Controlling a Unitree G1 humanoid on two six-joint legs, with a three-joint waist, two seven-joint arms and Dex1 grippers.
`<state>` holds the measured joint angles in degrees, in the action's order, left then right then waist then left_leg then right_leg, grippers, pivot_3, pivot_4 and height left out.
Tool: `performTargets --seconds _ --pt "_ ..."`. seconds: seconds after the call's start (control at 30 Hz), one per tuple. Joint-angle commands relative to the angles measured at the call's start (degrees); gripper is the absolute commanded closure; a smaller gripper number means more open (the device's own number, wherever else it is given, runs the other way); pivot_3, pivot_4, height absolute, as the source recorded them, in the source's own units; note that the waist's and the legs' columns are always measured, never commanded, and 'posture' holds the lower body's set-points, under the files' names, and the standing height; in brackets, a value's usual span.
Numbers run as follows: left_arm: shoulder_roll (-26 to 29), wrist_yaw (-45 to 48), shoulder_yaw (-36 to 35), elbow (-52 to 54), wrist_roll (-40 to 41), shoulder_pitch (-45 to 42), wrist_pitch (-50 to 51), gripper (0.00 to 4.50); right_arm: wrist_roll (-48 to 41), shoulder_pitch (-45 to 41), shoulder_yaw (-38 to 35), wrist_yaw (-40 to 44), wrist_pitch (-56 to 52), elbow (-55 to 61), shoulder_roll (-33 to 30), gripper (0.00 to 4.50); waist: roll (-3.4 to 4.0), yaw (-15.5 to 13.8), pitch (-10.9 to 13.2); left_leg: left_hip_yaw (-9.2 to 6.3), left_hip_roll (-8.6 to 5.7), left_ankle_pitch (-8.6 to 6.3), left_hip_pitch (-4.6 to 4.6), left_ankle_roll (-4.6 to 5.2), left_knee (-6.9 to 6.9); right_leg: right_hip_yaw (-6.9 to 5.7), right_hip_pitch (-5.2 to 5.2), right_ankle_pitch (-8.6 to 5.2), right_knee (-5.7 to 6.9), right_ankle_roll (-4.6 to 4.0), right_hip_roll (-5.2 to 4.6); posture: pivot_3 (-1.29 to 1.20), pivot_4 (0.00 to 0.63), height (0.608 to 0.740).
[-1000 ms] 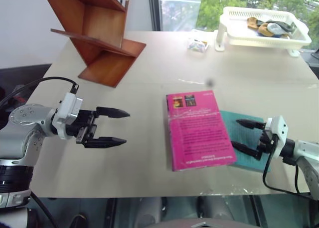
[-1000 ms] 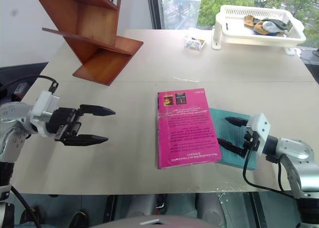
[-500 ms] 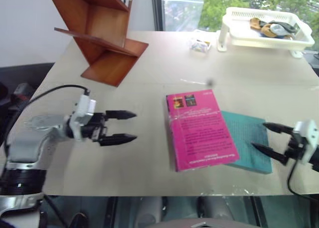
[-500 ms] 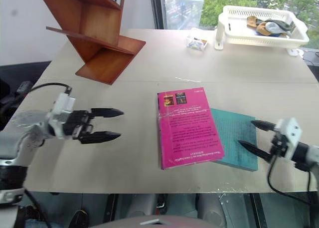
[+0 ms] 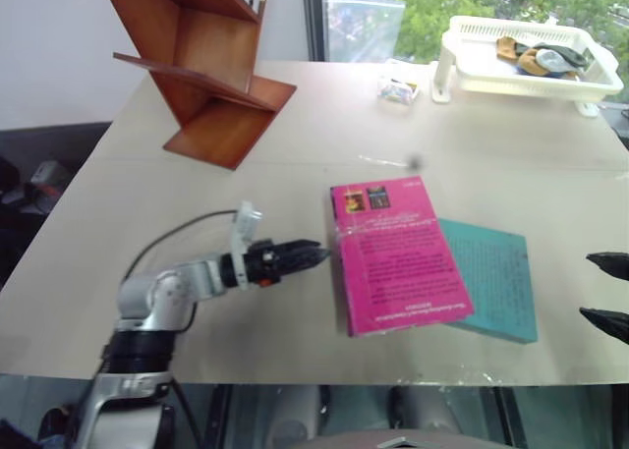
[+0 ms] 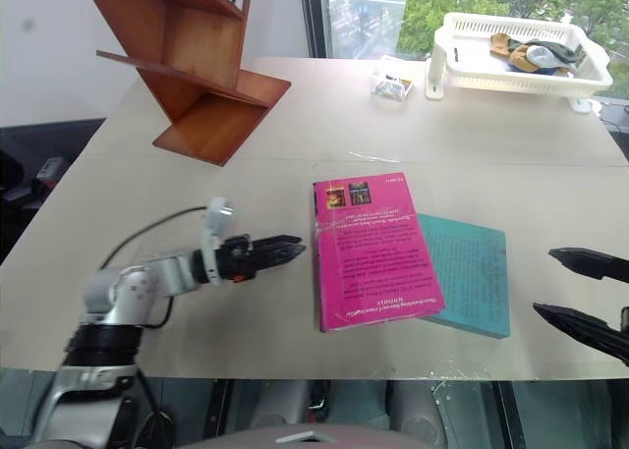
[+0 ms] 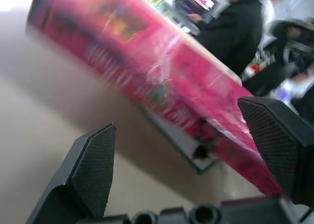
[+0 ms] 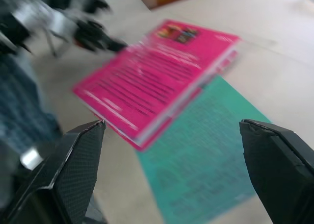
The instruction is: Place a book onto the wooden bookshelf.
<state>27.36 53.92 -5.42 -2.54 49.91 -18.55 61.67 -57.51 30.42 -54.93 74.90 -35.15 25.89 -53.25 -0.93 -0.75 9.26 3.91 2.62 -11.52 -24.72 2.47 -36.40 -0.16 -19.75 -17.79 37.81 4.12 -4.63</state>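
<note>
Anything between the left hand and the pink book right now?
Nothing visible. The left hand lies low over the table, open, pointing at the pink book's near long edge, with bare tabletop between them.

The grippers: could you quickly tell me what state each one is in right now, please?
Left gripper: open, holding nothing, aimed at the edge of the book.
Right gripper: open, holding nothing, off to the side of the teal book.

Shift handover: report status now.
Left gripper open, level beside the pink book, not touching. Right gripper open, clear. Book flat atop teal book; wooden bookshelf unobstructed.
</note>
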Motion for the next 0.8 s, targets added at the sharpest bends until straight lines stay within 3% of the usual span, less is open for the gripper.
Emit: performTargets --seconds 0.03,0.23,0.6,0.8 --pt "-5.14 -5.19 -4.81 -3.0 8.97 -2.96 10.51 0.02 -1.09 0.93 -3.03 0.43 -0.74 1.76 0.83 0.0 -0.07 -0.1 -0.02 -0.04 0.0 0.0 0.0 0.0 -0.01 -0.03 0.01 0.0 0.0 0.0 0.0 0.0 0.15 0.74" --pt "-10.81 -10.52 -10.54 -10.47 15.87 -7.58 21.11 0.02 0.29 1.57 -2.76 -0.22 0.01 2.71 2.7 0.0 -0.08 0.03 -0.01 -0.13 -0.12 0.0 -0.03 -0.01 -0.03 -0.07 0.01 -0.01 0.02 0.0 0.03 0.0 0.15 0.74" --pt "-12.67 -11.85 -6.62 -12.2 13.41 -8.55 25.51 0.02 1.0 0.33 -2.43 -0.71 0.29 2.15 2.82 0.0 -0.08 -0.09 -0.01 -0.22 -0.26 0.0 -0.06 -0.01 -0.03 -0.1 0.02 -0.01 0.01 0.0 -0.05 0.0 0.15 0.74" --pt "-12.84 -11.7 -5.78 -12.93 11.65 -8.53 24.85 1.9 1.16 -0.39 -1.99 -1.22 0.35 2.05 2.95 0.0 -0.08 -0.07 -0.01 -0.23 -0.25 0.01 -0.07 -0.01 -0.03 -0.1 0.02 -0.01 0.0 -0.01 -0.08 0.0 0.15 0.74"
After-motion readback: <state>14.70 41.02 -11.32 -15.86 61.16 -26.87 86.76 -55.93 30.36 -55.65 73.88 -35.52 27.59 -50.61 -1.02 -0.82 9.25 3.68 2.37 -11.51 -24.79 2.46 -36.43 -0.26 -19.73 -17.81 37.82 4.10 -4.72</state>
